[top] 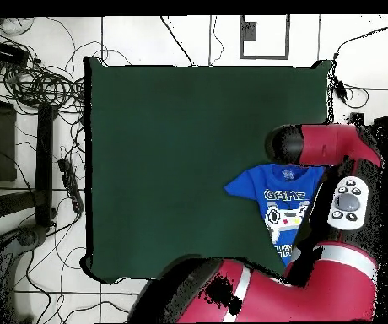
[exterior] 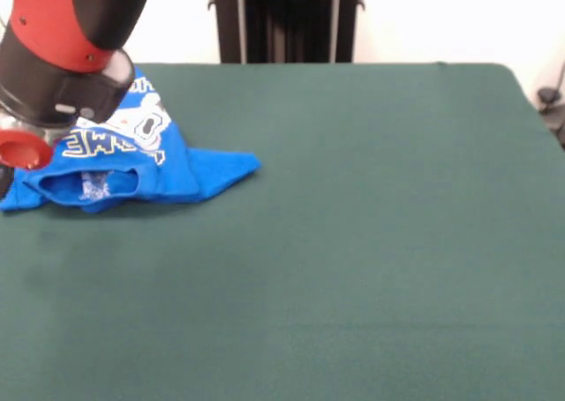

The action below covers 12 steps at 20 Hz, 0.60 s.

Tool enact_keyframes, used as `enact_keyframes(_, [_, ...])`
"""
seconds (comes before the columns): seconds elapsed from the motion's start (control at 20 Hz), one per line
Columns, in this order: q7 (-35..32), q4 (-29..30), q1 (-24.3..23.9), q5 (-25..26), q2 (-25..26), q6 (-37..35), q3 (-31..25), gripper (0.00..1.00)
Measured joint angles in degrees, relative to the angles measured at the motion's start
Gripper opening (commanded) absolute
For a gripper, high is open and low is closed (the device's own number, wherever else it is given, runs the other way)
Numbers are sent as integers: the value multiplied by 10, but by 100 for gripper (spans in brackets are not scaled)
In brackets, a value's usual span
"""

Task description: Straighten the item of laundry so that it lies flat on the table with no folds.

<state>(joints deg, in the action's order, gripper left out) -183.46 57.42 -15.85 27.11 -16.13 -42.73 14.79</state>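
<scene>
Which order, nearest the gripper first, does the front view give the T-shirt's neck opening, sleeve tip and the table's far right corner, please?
1. Neck opening, beside the gripper, far left.
2. Sleeve tip, pointing right.
3. Table corner, upper right.

The small bright blue T-shirt point(exterior: 132, 158) is lying rumpled near one edge of the dark green surface point(exterior: 353, 242), far from its middle. Its white controller print and white-and-yellow lettering are facing up. One sleeve is sticking out flat toward the open cloth, while the neck end is bunching into folds. The far side seems to be hidden under the arm.
</scene>
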Motion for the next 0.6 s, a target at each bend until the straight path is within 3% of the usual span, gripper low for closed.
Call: enact_keyframes(0.6, [0,-58,8,-24,48,-165,-41,100])
